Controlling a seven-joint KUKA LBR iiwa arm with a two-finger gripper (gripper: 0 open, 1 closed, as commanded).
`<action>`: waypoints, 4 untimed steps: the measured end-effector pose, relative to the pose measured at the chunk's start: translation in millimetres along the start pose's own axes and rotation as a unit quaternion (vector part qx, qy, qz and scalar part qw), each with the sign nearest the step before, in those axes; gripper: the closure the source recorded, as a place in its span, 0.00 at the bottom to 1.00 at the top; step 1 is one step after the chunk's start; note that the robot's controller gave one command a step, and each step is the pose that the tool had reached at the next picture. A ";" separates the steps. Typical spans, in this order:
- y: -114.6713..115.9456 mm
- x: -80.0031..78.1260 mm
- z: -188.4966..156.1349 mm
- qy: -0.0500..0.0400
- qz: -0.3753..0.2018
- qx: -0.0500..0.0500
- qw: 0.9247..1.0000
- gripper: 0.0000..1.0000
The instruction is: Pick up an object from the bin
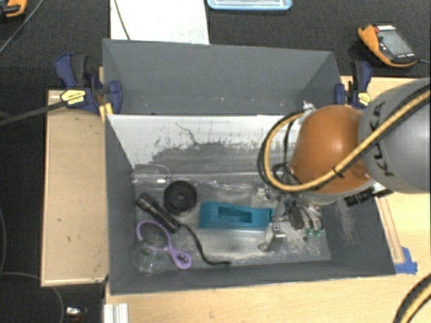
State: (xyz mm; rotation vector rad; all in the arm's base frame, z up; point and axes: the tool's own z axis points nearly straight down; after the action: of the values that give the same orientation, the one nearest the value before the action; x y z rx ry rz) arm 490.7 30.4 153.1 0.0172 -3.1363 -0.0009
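Grey bin floor (202,160) | teal block (232,217) just beside end effector (281,231) | grip state: cannot tell

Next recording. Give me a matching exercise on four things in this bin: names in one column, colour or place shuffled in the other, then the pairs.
Column one
1. round disc
2. rectangular block
3. looped plastic piece
4. gripper

Column two
A. purple, front left corner of the bin floor
B. just off the block's right end
C. black, left of centre
D. teal, middle of the floor

Pairs: 1-C, 2-D, 3-A, 4-B
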 end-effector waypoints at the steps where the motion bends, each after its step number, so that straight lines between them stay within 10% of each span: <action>1: -0.2 -1.9 -3.3 -0.004 0.001 0.000 1.000 0.00; 2: 20.9 -43.7 73.4 -0.007 0.044 -0.001 0.999 0.00; 4: 24.5 -43.0 65.8 -0.007 0.088 -0.001 0.996 0.00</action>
State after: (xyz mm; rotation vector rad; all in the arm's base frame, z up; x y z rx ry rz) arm 533.1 55.4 87.1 -0.2586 -3.1400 -0.0048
